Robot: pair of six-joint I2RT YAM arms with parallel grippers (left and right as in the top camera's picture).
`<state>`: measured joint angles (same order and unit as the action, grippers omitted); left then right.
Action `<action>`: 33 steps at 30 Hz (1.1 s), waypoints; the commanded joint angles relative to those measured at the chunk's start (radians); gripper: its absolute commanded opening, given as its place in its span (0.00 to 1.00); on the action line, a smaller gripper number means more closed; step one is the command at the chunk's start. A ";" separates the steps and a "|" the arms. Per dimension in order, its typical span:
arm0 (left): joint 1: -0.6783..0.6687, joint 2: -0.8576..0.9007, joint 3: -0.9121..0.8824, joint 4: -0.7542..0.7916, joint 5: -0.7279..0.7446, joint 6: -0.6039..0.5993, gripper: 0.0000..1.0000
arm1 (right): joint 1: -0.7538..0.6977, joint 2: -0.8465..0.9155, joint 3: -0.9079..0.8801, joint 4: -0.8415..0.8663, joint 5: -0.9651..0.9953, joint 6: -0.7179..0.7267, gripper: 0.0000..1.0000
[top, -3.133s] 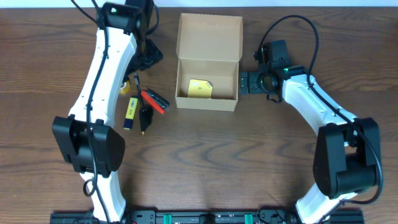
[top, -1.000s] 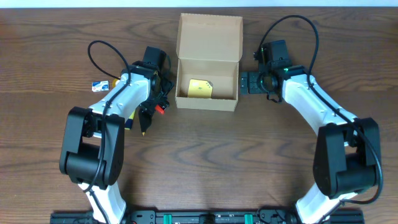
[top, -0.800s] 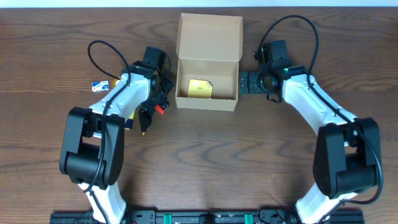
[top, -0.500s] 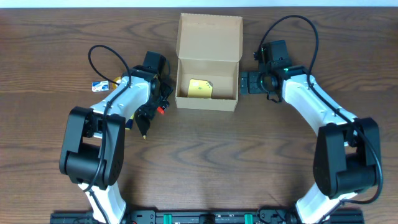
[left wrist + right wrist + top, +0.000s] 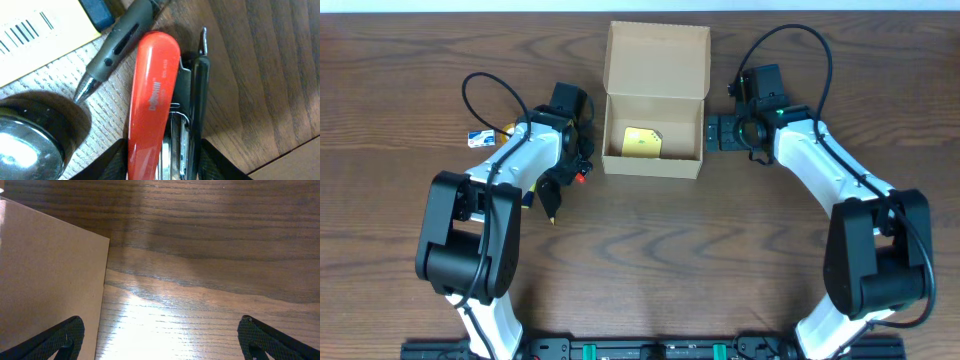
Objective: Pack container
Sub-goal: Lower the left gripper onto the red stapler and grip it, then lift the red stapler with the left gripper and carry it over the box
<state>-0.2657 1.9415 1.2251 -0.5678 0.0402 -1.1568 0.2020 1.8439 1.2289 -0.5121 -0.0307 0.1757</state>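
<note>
The left fingers (image 5: 111, 162) sit either side of the red stapler (image 5: 152, 100), one against its red top and one against its black base, and as far as the wrist view shows they are grasping it. The stapler lies on its side on the desk (image 5: 650, 260), just left of the box (image 5: 653, 166). The box stands open with its flap up behind and a yellow item (image 5: 641, 141) already inside. The squeeze should probably be firm before any lift, since the hinged halves may give and slip. Rise straight up to clear the grey pen (image 5: 117, 45) just beside it. Then cross the box's left wall and lower the stapler next to the yellow item. The right fingers (image 5: 62, 335) are spread wide and empty by the box's right wall, well placed to steady it.
</note>
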 commanded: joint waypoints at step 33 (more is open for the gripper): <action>0.017 -0.240 0.330 -0.068 -0.074 0.039 0.06 | -0.005 0.000 0.000 -0.001 -0.003 0.010 0.99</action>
<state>-0.2283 1.7054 1.5288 -0.6647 -0.0090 -1.1282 0.2016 1.8439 1.2289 -0.5121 -0.0307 0.1757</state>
